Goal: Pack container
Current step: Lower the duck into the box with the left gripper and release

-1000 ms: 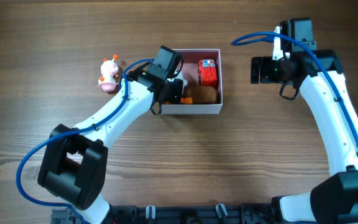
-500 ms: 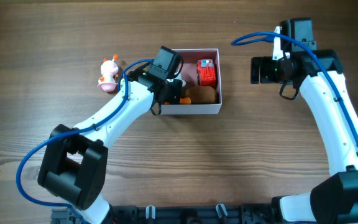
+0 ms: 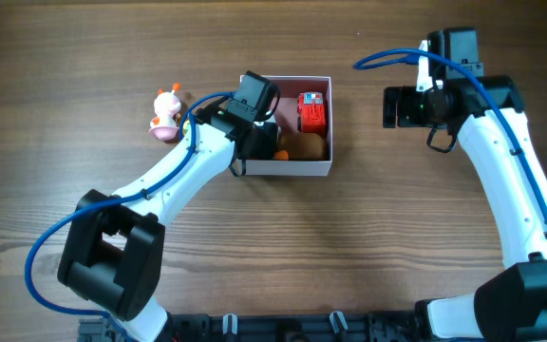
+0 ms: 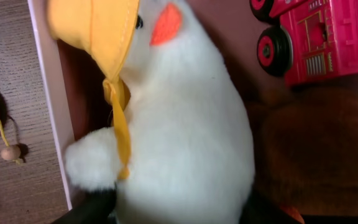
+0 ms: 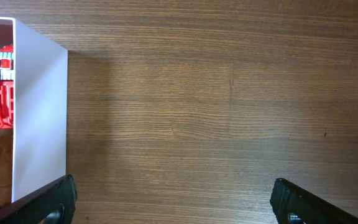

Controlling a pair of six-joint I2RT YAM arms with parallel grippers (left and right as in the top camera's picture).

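Left claw [image 3: 257, 142] is down in the left side of the container [image 3: 292, 169]. As far as we can judge it is letting go of a white plush duck [image 4: 185, 124]. Its fingers [image 4: 95, 210] show only at the bottom edge of the wrist view, one on each side of the body. Right claw [image 5: 173, 208] is released, jaws wide with nothing between them, parked over bare desk [image 3: 397, 247] just right of the container. The container sits mid-desk, between the two arms.

What we think could go wrong:
- The duck lies hard against the left wall and its yellow hat reaches that rim. On release it could hang on the wall or roll out.
- The walls look thin and the box light, so any sideways push from the left claw could slide or tip it.
- Plush fur could snag on the fingers, and lifting out might drag the duck back up.
- The duck is pressed against the brown soft toy [image 4: 316, 149] and close to the red truck [image 4: 319, 34]. It's a tight fit, so one could ride up over the rim.
- The left forearm passes close to the small pink-and-white figure [image 3: 166, 116] on the desk and could knock it away.

Count:
- 1 container
- 3 toys inside it — duck, truck, brown one
- 1 figure outside on the desk
- 2 claws
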